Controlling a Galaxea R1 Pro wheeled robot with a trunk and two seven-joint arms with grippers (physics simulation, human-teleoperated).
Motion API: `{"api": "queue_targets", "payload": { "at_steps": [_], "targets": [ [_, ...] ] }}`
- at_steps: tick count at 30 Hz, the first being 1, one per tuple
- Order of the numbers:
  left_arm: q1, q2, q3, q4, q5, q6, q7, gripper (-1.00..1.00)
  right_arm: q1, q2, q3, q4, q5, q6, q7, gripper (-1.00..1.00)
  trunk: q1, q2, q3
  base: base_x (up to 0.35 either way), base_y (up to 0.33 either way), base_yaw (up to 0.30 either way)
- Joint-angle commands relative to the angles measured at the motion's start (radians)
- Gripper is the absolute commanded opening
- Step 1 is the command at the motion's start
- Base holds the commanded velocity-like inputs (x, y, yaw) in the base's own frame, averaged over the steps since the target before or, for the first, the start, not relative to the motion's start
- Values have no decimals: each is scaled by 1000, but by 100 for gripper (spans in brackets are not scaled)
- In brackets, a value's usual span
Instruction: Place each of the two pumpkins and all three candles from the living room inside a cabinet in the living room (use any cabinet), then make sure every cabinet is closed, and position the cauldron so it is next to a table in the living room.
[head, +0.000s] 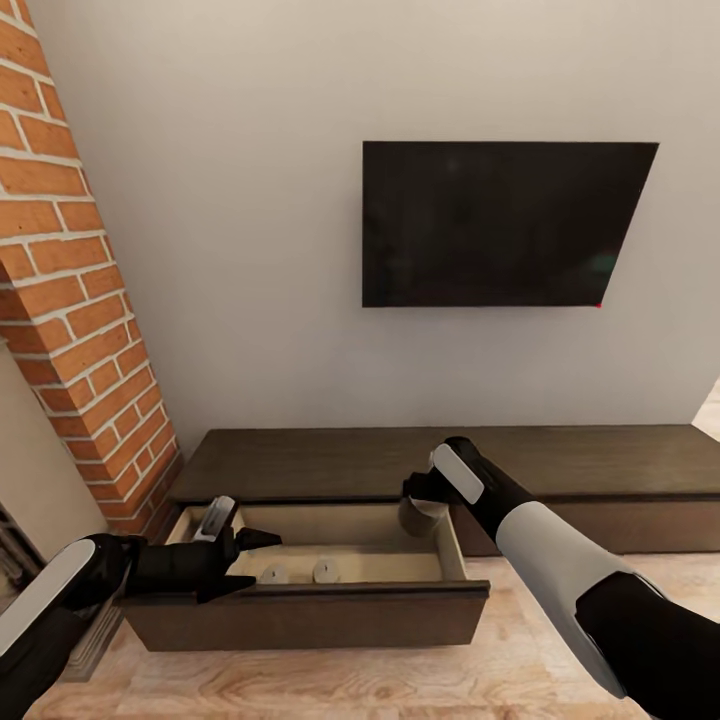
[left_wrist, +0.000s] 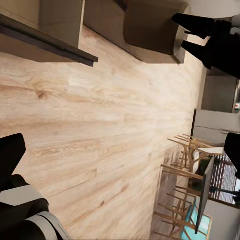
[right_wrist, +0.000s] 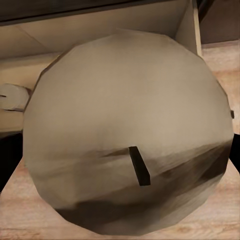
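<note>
The cabinet (head: 560, 470) runs along the lower third of the head view beneath a wall-mounted television (head: 500, 225), and one of its drawers (head: 310, 605) stands pulled out at lower centre, its pale interior exposed. Two candles (head: 300, 572) lie on the drawer floor close to the front panel, side by side and just apart. The right gripper (head: 425, 505) hangs over the drawer's right rear corner, closed around a third candle (head: 420, 515); in the right wrist view this candle's rounded top and dark wick (right_wrist: 139, 166) face the camera, with the drawer wall behind it. The left gripper (head: 235, 560) rests at the drawer's left end, above the front edge, its dark fingers spread with nothing between them. No pumpkin or cauldron is visible here. Judged step: depositing the last candle into the drawer. The next move appears to call for lowering the candle clear of the right side wall, letting it go on the drawer floor, then withdrawing upward before any push on the drawer front.
</note>
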Motion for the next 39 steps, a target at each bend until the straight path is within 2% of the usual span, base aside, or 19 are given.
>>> {"api": "queue_targets", "payload": {
  "at_steps": [1, 11, 19, 39],
  "targets": [
    [-1, 1, -1, 0, 10, -1, 10, 100, -1, -1, 5, 0, -11, -1, -10, -100, 0, -1, -1, 110, 9, 0],
    [-1, 1, -2, -1, 9, -2, 11, 100, -1, -1, 5, 4, -13, 0, -10, -100, 0, -1, -1, 19, 80, 0],
    [-1, 0, -2, 0, 8, -2, 13, 100, -1, 2, 5, 44, -13, -1, -8, -100, 0, -1, -1, 66, 94, 0],
    [-1, -6, -3, -1, 9, -2, 15, 100, -1, 3, 6, 48, -13, -7, -8, -100, 0, -1, -1, 93, 59, 0]
  ]
}}
